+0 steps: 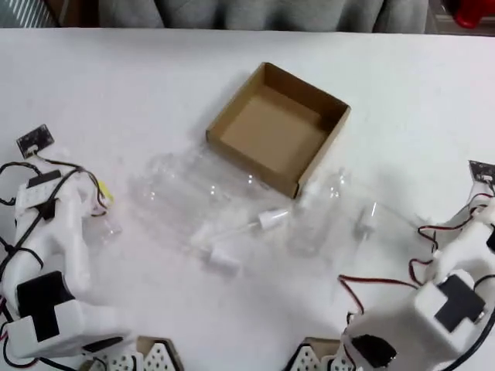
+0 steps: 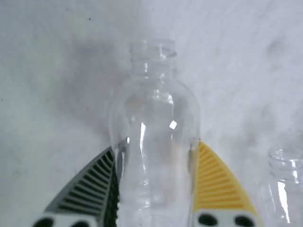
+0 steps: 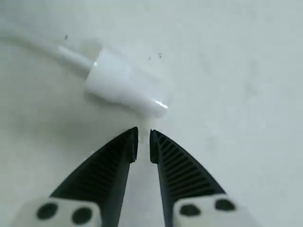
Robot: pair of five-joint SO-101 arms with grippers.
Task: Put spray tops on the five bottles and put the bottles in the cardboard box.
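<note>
Left arm (image 1: 46,255) folded at near left, left gripper (image 2: 156,149) clamped round a clear bottle (image 2: 154,109). Right gripper (image 3: 143,139), near right, nearly shut and empty, just short of the thick end of a spray top (image 3: 120,82). Loose bottles (image 1: 178,189) and another top (image 1: 271,219) lie just near of the cardboard box (image 1: 305,81).

The pincer (image 2: 156,149) grips a clear, capless bottle (image 2: 154,104) between one grey and one yellow finger, the white worktop (image 2: 57,71) behind; a second bottle (image 2: 286,189) is nearby.
</note>
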